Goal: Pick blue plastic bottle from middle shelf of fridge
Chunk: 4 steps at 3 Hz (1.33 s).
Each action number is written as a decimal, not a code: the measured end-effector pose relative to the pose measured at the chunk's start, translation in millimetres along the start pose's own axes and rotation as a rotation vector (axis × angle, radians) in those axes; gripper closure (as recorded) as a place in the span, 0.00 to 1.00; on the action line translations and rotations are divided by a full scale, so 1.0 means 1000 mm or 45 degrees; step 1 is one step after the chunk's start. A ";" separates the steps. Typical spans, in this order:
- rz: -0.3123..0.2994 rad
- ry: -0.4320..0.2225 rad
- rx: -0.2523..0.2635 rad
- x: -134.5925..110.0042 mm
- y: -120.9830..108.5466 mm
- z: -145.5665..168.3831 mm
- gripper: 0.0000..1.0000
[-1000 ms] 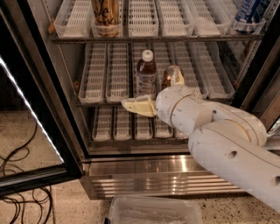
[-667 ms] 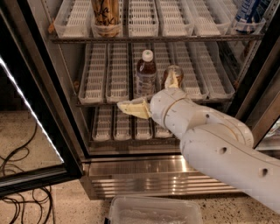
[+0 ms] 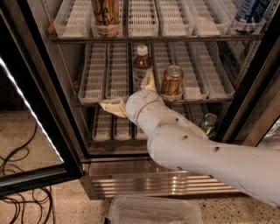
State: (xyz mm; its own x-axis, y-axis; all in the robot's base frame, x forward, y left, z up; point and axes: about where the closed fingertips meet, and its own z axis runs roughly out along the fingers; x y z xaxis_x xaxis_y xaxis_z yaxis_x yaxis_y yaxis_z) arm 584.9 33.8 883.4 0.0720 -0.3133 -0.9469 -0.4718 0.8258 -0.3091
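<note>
Camera view: a tall commercial display fridge (image 3: 258, 74) stands with its black-framed glass door (image 3: 37, 109) swung wide at 9 o'clock, and a bright white light strip (image 3: 30, 114) runs down the door's edge. Three dark wire racks lined with long translucent white slotted trays are inside. On the middle shelf (image 3: 96, 70), near the frame's centre, the small clear plastic bottle with a white screw cap and dark brown liquid (image 3: 141, 65) stands upright in a lane. A gold-brown metal can (image 3: 170, 81) stands just beside it at its 3 o'clock. A thick white robot arm (image 3: 197, 148) reaches in from 4 o'clock and ends at the shelf's front edge. Its gripper (image 3: 127, 89) has tan fingers spread wide. One finger (image 3: 111, 107) points toward 9 o'clock, low against the rack's front. The other rises toward 12 o'clock between the bottle and the can, close against the bottle's lower right side. It grips nothing. On the top rack at 12 o'clock stands a tall tan printed can (image 3: 106, 13), and a blue and white container (image 3: 249, 13) sits at 1 o'clock. On the lowest rack, at 4 o'clock from the bottle, a greenish round-topped container (image 3: 209, 122) shows past the arm. Below is the stainless steel louvered base (image 3: 131, 183). A clear plastic bin (image 3: 153, 212) lies at 6 o'clock, and black cables (image 3: 17, 192) trail over the speckled floor at 8 o'clock.
</note>
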 end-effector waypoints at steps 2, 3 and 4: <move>-0.027 0.009 0.174 0.000 0.011 0.034 0.07; 0.003 0.030 0.256 0.005 0.007 0.034 0.07; 0.024 0.028 0.256 0.000 0.014 0.023 0.06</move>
State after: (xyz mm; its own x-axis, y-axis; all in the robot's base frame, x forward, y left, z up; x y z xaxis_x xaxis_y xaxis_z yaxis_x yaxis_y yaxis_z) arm 598.3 55.8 877.3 0.0448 -0.3054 -0.9512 -0.2874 0.9079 -0.3051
